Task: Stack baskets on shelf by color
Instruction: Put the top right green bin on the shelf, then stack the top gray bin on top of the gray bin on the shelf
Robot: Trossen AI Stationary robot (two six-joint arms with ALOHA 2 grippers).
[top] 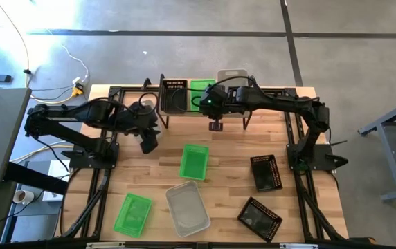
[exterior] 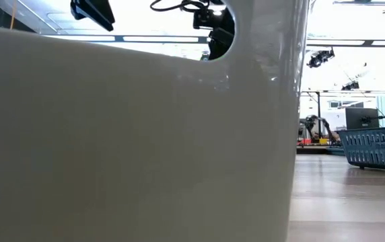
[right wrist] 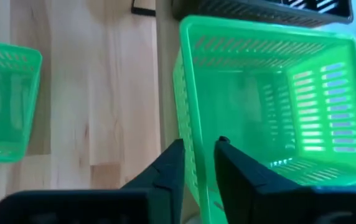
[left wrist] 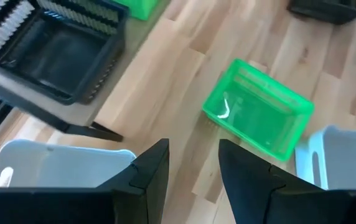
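The right gripper (right wrist: 198, 163) sat over the shelf (top: 192, 113), its jaws straddling the near wall of the green basket (right wrist: 265, 99) that rested on the shelf between a black basket (top: 174, 95) and a clear one (top: 232, 74). The jaws stood slightly apart around that wall; they were opening to let it go. The basket's long axis ran away from the jaws, toward the shelf's back edge.

The left gripper (left wrist: 193, 171) hung off the shelf's left front corner, jaws open and empty. The loose green basket (top: 194, 161) in front of the shelf lay near it, long axis pointing at the shelf, so the left arm seemed better placed for it.

A pale basket wall (exterior: 132, 141) blocked most of the low view, hiding the shelf and counter there.
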